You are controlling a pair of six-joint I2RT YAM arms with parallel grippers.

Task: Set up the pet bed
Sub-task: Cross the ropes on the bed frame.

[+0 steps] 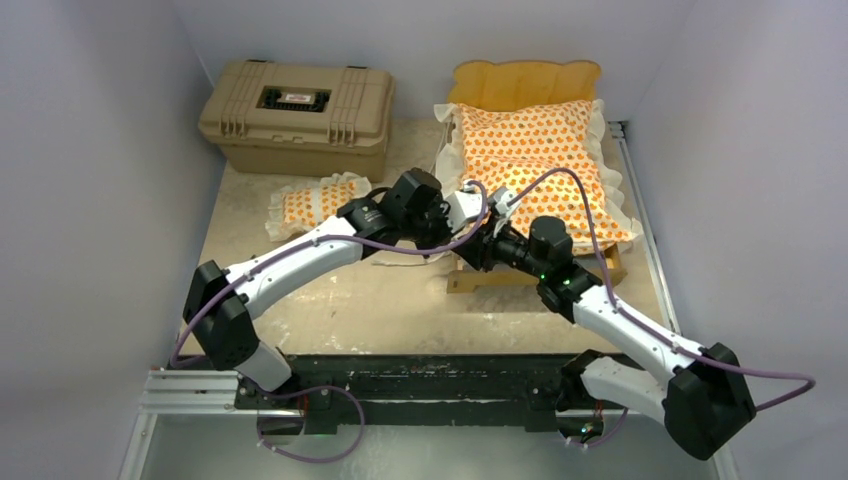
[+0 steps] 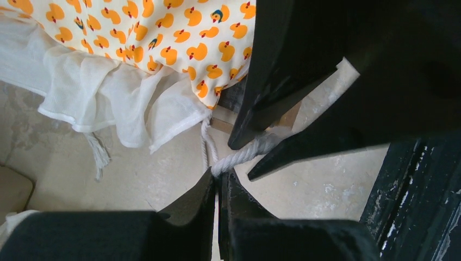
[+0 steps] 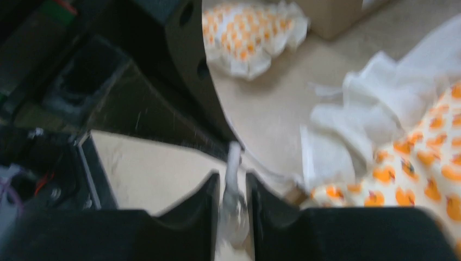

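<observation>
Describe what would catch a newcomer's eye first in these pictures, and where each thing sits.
The duck-print mattress cushion stands out most, lying on the wooden bed frame at far right. At its near left corner the left end effector pinches one white cord and the right end effector is closing on it. The matching pillow lies before the tan hard case.

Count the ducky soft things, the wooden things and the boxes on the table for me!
Ducky soft things: 2, the mattress cushion and the pillow
Wooden things: 1, the bed frame
Boxes: 1, the tan case
Total: 4
</observation>
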